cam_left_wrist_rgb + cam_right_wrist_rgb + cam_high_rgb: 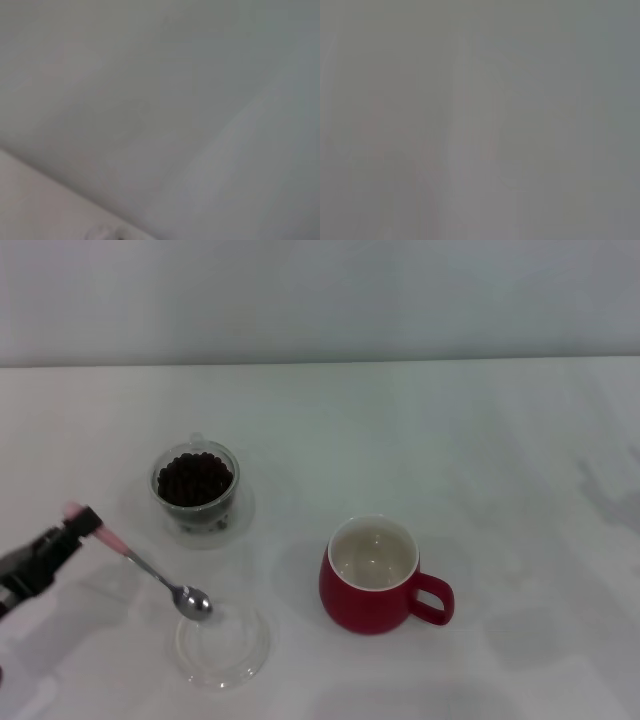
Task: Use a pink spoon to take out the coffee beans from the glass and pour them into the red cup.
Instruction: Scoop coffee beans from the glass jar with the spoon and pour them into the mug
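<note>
In the head view, my left gripper [82,520] comes in from the left edge and is shut on the pale pink handle of the pink spoon [150,573]. The spoon slopes down to the right, and its silver bowl [193,602] is empty, at the rim of a flat glass dish. The glass [196,487] stands behind it, full of dark coffee beans [195,478]. The red cup [377,577] stands to the right with an empty off-white inside and its handle pointing right. The right gripper is out of view. The right wrist view shows only blank grey; the left also shows a strip of the table where it meets the wall.
A flat shallow clear glass dish [240,658] lies near the front edge, just below the spoon bowl. The white table [480,440] stretches back to a pale wall.
</note>
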`<state>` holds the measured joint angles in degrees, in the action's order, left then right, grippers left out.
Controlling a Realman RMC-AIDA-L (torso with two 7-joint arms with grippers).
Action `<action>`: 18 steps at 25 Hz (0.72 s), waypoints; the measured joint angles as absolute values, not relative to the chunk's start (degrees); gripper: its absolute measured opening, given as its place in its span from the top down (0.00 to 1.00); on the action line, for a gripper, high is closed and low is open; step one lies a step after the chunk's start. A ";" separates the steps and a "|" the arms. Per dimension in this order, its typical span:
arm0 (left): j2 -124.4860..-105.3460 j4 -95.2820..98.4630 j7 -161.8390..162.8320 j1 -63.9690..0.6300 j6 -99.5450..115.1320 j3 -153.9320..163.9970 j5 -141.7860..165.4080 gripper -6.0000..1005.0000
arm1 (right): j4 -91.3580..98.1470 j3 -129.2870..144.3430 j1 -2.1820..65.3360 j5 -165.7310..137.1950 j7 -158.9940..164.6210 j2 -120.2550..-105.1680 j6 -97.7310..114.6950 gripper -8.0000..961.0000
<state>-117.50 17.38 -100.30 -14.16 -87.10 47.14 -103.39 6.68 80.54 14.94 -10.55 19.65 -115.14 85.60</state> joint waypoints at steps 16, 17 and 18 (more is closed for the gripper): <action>-109.73 33.31 -77.48 -23.24 -82.03 46.25 -97.55 0.86 | 7.00 85.94 15.41 -10.54 21.83 -115.23 90.13 0.16; -109.02 33.32 -75.95 -25.18 -81.05 46.24 -95.37 0.86 | 7.08 86.13 15.41 -10.54 21.90 -115.23 90.25 0.16; -108.74 33.35 -75.26 -26.27 -80.48 46.24 -94.29 0.86 | 7.14 86.33 15.40 -10.54 21.94 -115.23 90.50 0.16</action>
